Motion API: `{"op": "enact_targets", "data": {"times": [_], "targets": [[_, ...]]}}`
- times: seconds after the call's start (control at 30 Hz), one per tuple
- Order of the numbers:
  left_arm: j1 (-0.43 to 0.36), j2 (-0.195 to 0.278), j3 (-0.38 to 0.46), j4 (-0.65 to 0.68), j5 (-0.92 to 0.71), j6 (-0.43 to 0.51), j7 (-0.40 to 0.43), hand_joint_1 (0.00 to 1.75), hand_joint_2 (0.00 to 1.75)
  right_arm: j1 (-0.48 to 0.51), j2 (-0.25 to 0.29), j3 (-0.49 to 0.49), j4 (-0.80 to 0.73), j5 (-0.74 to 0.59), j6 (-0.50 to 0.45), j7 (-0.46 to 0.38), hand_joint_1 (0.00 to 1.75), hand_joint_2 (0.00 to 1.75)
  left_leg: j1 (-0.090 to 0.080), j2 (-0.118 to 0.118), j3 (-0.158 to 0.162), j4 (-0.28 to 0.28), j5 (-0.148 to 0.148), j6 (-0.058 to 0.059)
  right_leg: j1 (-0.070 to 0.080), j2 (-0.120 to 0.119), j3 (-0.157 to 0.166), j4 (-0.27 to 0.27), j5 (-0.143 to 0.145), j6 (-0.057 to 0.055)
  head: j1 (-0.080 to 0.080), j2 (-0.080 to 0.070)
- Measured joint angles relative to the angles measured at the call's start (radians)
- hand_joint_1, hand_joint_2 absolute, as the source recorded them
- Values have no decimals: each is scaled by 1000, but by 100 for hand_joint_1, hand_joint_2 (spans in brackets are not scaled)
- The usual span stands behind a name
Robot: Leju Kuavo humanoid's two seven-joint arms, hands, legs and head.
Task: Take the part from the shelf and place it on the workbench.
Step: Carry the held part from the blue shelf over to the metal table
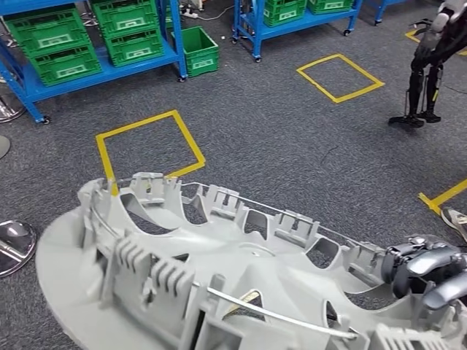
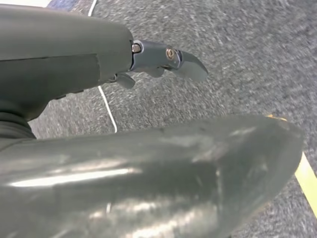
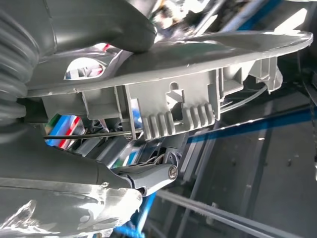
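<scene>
Part (image 1: 220, 270), a large pale grey plastic moulding with ribs, clips and a thin wire running round it, lies across the lower half of the head view, carried in front of the robot above grey carpet. Right hand (image 1: 427, 271) grips its near-right edge; in the right wrist view the thumb (image 3: 97, 22) lies over the flat face and the fingers (image 3: 149, 177) curl beneath. Left hand (image 2: 149, 163) hangs over bare carpet with its fingers apart, holding nothing. Blue shelves (image 1: 104, 69) with green crates (image 1: 55, 44) stand well behind, and yellow tape squares (image 1: 149, 146) mark the floor. Judging by this, the part is off the shelf and the carry is in hand; next comes finding the workbench and setting it down level.
</scene>
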Motion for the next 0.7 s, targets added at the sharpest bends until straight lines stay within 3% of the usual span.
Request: {"op": "enact_targets", "data": {"times": [0.03,0.07,0.13,0.17,0.2,0.27,0.33,0.4,0.43,0.47,0.5,0.57,0.6,0.67,0.7], "targets": [[-1,0,0,0,0,0,1,0,0,1,8,-38,-1,6,22,0,175,175,0,13,2,0,-2,-1,0,-6,29,-49,27,-1,1,0],[-2,-1,0,0,0,0,3,0,0,0,16,-65,-1,13,32,0,175,175,-1,24,6,0,-4,-4,1,-24,72,-121,59,-3,2,0],[-4,-1,0,0,1,0,6,0,0,-2,29,-106,-2,23,41,0,175,175,-7,43,13,1,-10,-12,7,-70,141,-243,93,-13,4,0],[-5,-1,0,0,2,0,7,0,0,-3,35,-119,-2,26,42,0,175,175,-10,52,15,2,-12,-16,10,-82,154,-268,97,-20,4,0],[-5,0,0,0,3,0,9,0,0,-5,42,-131,-2,29,43,0,175,175,-13,62,15,2,-13,-21,12,-80,153,-274,94,-26,4,0],[-6,0,0,0,3,2,12,0,0,-2,56,-148,-5,38,44,0,175,175,-12,72,15,3,-18,-31,10,-53,146,-274,100,-37,3,0],[-7,-2,0,0,4,4,15,0,0,3,72,-156,-11,52,45,0,175,175,-10,37,-2,43,-52,-42,5,-28,142,-277,105,-46,1,0],[-5,-5,0,0,4,8,16,0,0,10,88,-157,-20,66,46,0,175,175,-8,-9,-56,159,-118,-47,2,-4,138,-278,108,-51,-2,0],[-2,-5,0,0,4,9,16,0,0,15,96,-156,-22,71,46,0,175,175,-8,-17,-87,222,-144,-47,2,9,136,-278,109,-53,-3,0],[0,-6,0,0,4,11,17,0,0,22,104,-156,-23,76,46,0,175,175,-8,-21,-111,267,-153,-47,2,23,135,-278,109,-53,-3,0],[1,-6,0,0,5,12,17,0,0,28,110,-155,-24,79,46,0,175,175,-8,-24,-119,276,-142,-46,1,38,135,-277,110,-53,-4,0],[0,-6,0,0,6,14,17,0,0,36,119,-155,-24,86,46,0,175,175,-5,-39,-87,198,-74,-44,-1,67,135,-277,113,-49,-4,0],[0,-6,0,0,7,14,17,0,0,37,122,-153,-25,89,45,0,175,175,-1,-67,-59,136,-40,-44,-1,80,133,-276,114,-46,-4,0],[-2,-7,0,0,7,15,16,0,0,36,126,-149,-26,98,38,0,175,175,8,-122,-19,40,-11,-43,-1,106,122,-270,118,-36,-5,0],[-2,-8,0,0,7,17,15,0,0,35,126,-145,-26,101,32,0,175,175,10,-135,-13,23,-12,-40,-1,119,116,-269,122,-30,-6,0]]}}
